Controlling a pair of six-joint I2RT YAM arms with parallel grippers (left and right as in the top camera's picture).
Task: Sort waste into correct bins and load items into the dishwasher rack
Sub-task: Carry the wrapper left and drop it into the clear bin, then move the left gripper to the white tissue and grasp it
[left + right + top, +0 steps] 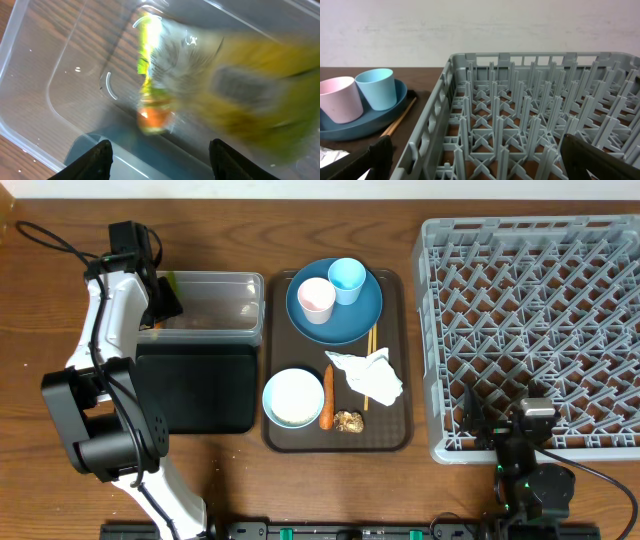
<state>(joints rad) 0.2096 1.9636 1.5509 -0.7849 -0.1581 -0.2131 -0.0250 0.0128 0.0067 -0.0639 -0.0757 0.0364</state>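
Note:
My left gripper (165,298) hangs open over the left end of the clear tub (212,306). In the left wrist view the yellow-green wrapper (240,90) is a blur below the open left gripper (160,147), loose inside the tub (30,75). The black tray (195,388) lies in front of the tub. On the brown serving tray (395,435) sit the blue plate (345,320) with the pink cup (317,299) and light blue cup (347,279), the chopsticks (370,340), napkin (367,373), bowl (293,397), carrot stick (327,396) and brown lump (348,421). My right gripper (503,420) stands open at the rack's (540,320) near edge.
The right wrist view looks across the rack's pegs (530,100), with the two cups (376,87) and the plate's rim (365,122) to the left of it. Bare wooden table (330,220) lies behind the trays.

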